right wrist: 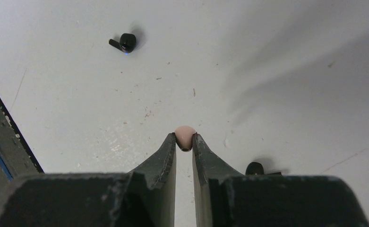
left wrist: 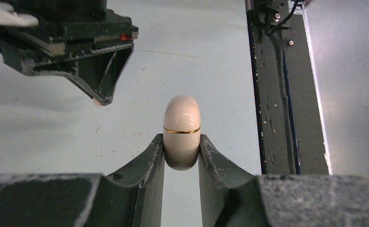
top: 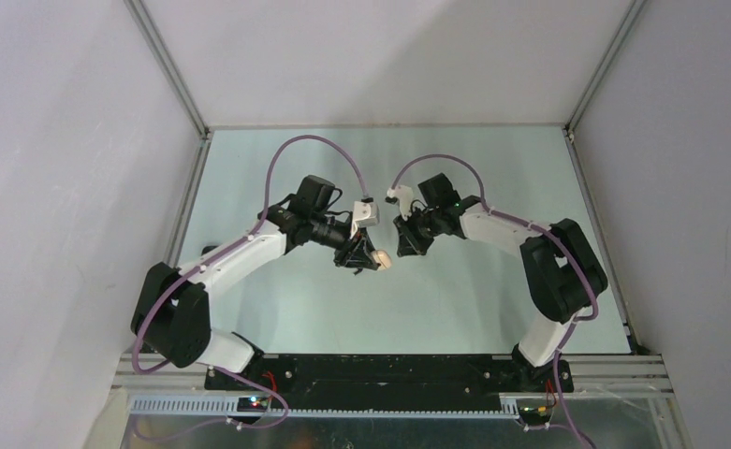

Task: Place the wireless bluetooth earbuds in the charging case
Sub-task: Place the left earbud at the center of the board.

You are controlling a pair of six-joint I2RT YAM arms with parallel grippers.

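My left gripper [left wrist: 182, 143] is shut on a cream-white charging case [left wrist: 182, 124] with a gold band and holds it above the table; the case looks closed. In the top view the left gripper [top: 368, 257] and the case [top: 383, 263] are at mid-table. My right gripper [right wrist: 184, 138] is shut on a cream-white earbud [right wrist: 185, 134], just right of the case in the top view [top: 405, 246]. Two black earbuds lie on the table, one by the left gripper and one under the right gripper. The other cream earbud is not in view.
The right gripper's fingers [left wrist: 99, 80] hang at the upper left of the left wrist view. The black base rail [left wrist: 272, 94] runs along the table's near edge. Grey walls and an aluminium frame [top: 197, 168] enclose the table.
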